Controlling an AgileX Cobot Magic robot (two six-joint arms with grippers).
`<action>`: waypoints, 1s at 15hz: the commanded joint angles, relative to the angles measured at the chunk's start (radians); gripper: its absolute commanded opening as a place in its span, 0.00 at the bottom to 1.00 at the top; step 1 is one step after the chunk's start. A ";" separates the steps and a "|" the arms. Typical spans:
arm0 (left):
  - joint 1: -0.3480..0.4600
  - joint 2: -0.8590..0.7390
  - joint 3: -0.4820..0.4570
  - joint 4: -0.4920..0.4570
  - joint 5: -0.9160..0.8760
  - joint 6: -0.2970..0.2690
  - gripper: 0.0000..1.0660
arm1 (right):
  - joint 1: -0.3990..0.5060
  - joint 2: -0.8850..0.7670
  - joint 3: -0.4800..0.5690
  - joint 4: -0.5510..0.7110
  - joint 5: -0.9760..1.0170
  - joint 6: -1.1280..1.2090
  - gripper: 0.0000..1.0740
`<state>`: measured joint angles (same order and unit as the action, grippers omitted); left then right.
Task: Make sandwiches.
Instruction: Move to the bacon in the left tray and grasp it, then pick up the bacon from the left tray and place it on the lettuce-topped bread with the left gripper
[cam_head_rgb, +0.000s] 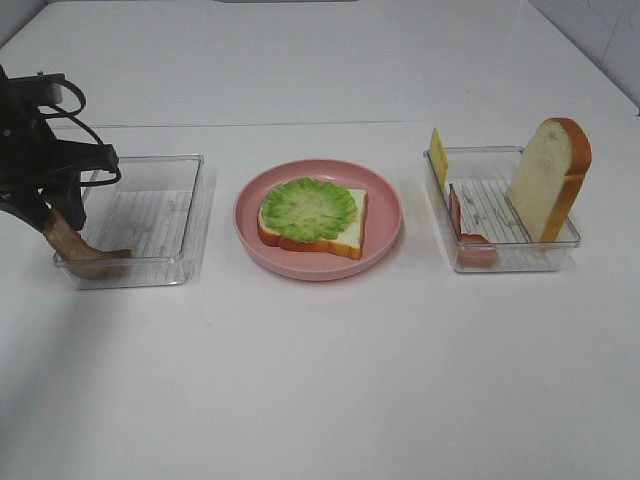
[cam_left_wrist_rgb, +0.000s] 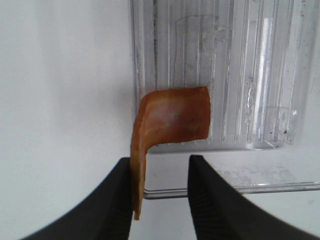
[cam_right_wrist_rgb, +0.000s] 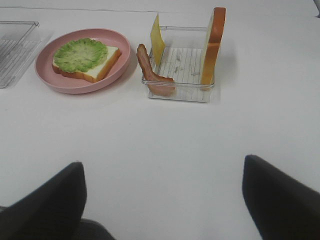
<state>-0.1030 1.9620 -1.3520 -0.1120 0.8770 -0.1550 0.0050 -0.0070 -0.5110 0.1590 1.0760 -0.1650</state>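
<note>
Reddish-brown bacon strip (cam_left_wrist_rgb: 172, 117) droops limp over the left tray (cam_head_rgb: 140, 159) wall; the left pincer (cam_left_wrist_rgb: 160, 165) straddles its raised end, one pad touching, the other apart, not clamped; soft and light, it looks best pinched flat near that end; mid-counter, the sandwich so far is bread (cam_head_rgb: 345, 238) and lettuce (cam_head_rgb: 308, 208) on the pink plate (cam_head_rgb: 320, 272); the right tray (cam_head_rgb: 510, 268) holds cheese (cam_head_rgb: 438, 155), more bacon (cam_head_rgb: 462, 225) and an upright slice (cam_head_rgb: 548, 180); the right pincer (cam_right_wrist_rgb: 162, 162) gapes empty; no writing is legible.
</note>
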 joint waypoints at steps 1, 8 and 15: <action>-0.004 0.001 0.000 -0.003 -0.007 -0.008 0.22 | -0.005 -0.011 0.004 0.007 -0.009 0.002 0.75; -0.004 0.001 0.000 0.005 -0.008 -0.007 0.00 | -0.005 -0.011 0.004 0.007 -0.009 0.002 0.75; -0.004 -0.036 -0.001 0.005 -0.009 0.016 0.00 | -0.005 -0.011 0.004 0.007 -0.009 0.002 0.75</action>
<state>-0.1030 1.9290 -1.3530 -0.1090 0.8730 -0.1340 0.0050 -0.0070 -0.5110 0.1590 1.0760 -0.1650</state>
